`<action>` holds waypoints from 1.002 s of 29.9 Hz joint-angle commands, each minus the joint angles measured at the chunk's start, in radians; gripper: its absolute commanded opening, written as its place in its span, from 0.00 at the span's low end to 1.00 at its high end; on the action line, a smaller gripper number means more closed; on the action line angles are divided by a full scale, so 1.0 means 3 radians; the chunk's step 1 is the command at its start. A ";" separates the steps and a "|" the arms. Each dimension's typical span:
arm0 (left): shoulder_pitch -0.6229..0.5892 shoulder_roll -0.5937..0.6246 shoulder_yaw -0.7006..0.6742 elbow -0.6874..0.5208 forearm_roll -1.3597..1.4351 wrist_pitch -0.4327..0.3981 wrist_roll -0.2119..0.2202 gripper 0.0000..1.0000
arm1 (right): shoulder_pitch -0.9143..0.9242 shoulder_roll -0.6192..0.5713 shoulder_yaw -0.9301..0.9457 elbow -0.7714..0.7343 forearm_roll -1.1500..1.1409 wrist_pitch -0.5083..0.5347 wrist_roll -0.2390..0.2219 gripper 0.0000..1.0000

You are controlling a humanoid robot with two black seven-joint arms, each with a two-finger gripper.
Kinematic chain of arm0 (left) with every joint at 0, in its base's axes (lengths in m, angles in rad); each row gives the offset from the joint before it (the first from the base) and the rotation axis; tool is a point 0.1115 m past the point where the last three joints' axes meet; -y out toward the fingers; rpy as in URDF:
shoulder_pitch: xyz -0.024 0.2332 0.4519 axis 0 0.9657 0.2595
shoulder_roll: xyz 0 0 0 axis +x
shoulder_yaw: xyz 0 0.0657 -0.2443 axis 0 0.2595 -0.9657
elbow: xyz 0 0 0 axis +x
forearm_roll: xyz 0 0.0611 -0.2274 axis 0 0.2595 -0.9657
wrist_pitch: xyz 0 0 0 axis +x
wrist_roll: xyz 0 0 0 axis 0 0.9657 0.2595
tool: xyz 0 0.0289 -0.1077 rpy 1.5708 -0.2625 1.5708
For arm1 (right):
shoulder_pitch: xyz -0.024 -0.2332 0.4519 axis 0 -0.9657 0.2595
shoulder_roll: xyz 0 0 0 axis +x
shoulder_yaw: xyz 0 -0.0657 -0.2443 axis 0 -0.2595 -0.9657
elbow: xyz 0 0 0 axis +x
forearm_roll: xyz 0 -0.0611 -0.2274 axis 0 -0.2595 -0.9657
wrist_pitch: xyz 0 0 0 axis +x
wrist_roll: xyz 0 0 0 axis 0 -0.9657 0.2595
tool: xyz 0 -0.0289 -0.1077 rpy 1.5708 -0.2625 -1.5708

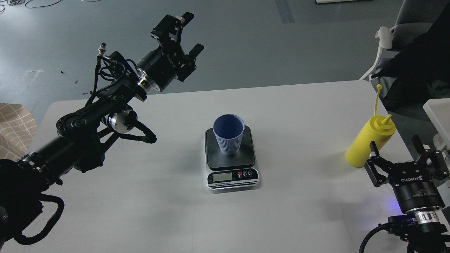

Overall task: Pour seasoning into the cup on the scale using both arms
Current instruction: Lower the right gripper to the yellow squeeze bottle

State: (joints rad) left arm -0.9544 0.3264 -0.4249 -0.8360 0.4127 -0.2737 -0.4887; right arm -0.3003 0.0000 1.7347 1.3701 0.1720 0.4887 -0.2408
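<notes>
Nearest you is the right gripper point(395, 154), at the lower right and well to the right of the scale point(231, 154), its fingers spread wide and holding nothing. One finger point(373, 149) stands just in front of the lower body of the seasoning bottle point(367, 142); you cannot tell whether it touches. The bottle stands on the table point(140, 196), far right of the scale, its long axis leaning a little from upright, nozzle pointing up and slightly right, with the thin tether stick rising above it. The cup point(229, 134) sits upright and open-mouthed on the scale's dark plate. The left gripper point(190, 33) hangs high, a little left of and beyond the scale, fingers released and empty. Your main risk is probably that finger nudging the bottle over or toward the table edge before you close. Later, a bump to the cup would shift it off the plate.
</notes>
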 commanded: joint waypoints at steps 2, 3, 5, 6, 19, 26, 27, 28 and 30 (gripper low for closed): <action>-0.0004 0.0006 0.0000 0.0000 0.0000 0.0002 0.0000 0.98 | 0.0024 0.0000 -0.0004 -0.0164 -0.0047 0.0000 0.0000 1.00; -0.0004 0.0011 0.0000 0.0000 0.0000 0.0002 0.0000 0.98 | 0.0050 0.0000 -0.0009 -0.0185 -0.0057 0.0000 0.0000 1.00; -0.0009 0.0011 0.0000 0.0000 0.0000 0.0002 0.0000 0.98 | 0.0096 0.0000 -0.0009 -0.0277 -0.0082 0.0000 0.0000 1.00; -0.0009 0.0006 0.0000 0.0000 0.0000 0.0002 0.0000 0.98 | 0.0126 0.0000 -0.0014 -0.0338 -0.0123 0.0000 0.0000 1.00; -0.0004 -0.0009 0.0000 -0.0046 0.0000 0.0002 0.0000 0.98 | 0.0530 0.0000 -0.0015 -0.0686 -0.0215 0.0000 0.0000 1.00; -0.0004 -0.0009 0.0000 -0.0051 0.0000 0.0002 0.0000 0.98 | 0.0801 0.0000 -0.0015 -0.0946 -0.0226 0.0000 0.0000 1.00; -0.0004 -0.0004 0.0000 -0.0051 0.0000 0.0002 0.0000 0.98 | 0.0827 0.0000 -0.0015 -0.0967 -0.0226 0.0000 0.0000 1.00; -0.0004 -0.0004 0.0000 -0.0051 0.0005 0.0002 0.0000 0.98 | 0.0852 0.0000 -0.0015 -0.0987 -0.0231 0.0000 0.0000 1.00; -0.0004 -0.0004 0.0005 -0.0051 0.0005 0.0002 0.0000 0.98 | 0.0964 0.0000 -0.0015 -0.1054 -0.0322 0.0000 0.0005 1.00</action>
State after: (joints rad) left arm -0.9557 0.3247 -0.4249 -0.8514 0.4136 -0.2732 -0.4887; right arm -0.0495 0.0000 1.7304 1.0792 0.1023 0.4887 -0.2408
